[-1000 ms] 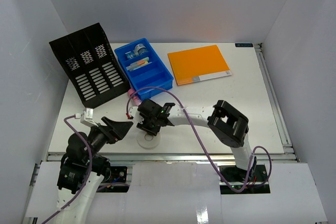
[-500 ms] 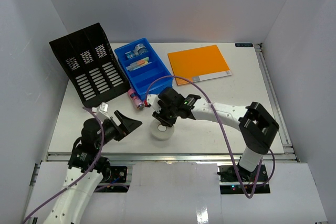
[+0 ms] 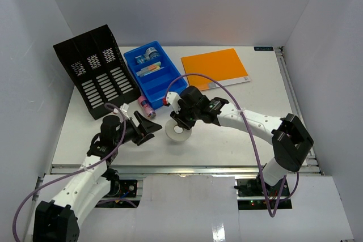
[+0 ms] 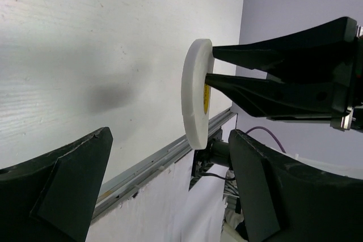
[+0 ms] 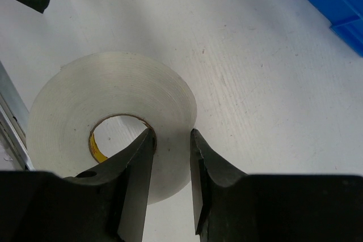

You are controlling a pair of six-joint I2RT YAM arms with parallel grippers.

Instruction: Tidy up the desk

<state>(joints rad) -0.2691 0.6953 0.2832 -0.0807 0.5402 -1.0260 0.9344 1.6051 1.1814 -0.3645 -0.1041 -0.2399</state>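
While the desk [image 3: 255, 111] lies flat and white under both arms, the right fingers [image 5: 143, 148] pinch the wall of a white tape roll [image 5: 113, 94], one inside its core, one outside; the roll hangs well above the desk, near the front rail; the left fingers [image 3: 150, 130] stand wide apart beside it, holding nothing.

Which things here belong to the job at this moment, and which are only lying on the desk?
In the job: tape roll, held off the desk; right tool, gripping it through the hole; left tool, open beside it.
Lying about: rack; blue tray; orange folder; pink tube by the tray.
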